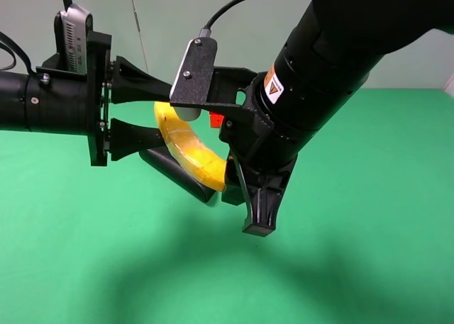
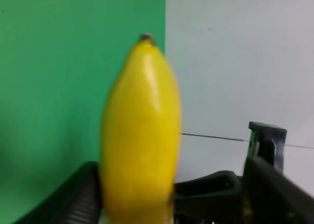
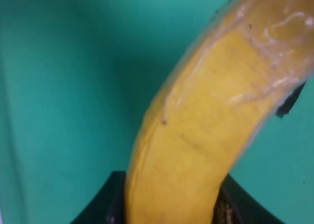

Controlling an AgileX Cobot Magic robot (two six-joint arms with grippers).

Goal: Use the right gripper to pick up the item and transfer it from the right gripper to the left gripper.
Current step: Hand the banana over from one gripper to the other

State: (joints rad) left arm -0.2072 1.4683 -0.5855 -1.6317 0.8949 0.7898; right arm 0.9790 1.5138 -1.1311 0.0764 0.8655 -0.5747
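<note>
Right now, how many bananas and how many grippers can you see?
banana: 1
grippers: 2, the left gripper and the right gripper
Total: 3

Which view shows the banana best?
Exterior high: the banana is sharp, with most of its curve in sight, though partly covered. Left wrist: tip end, blurred. Right wrist: close-up of a middle stretch only.

Curved yellow banana (image 1: 190, 148) aloft, lower end in right tool (image 3: 169, 197), upper end inside left tool (image 1: 164, 113)
</note>
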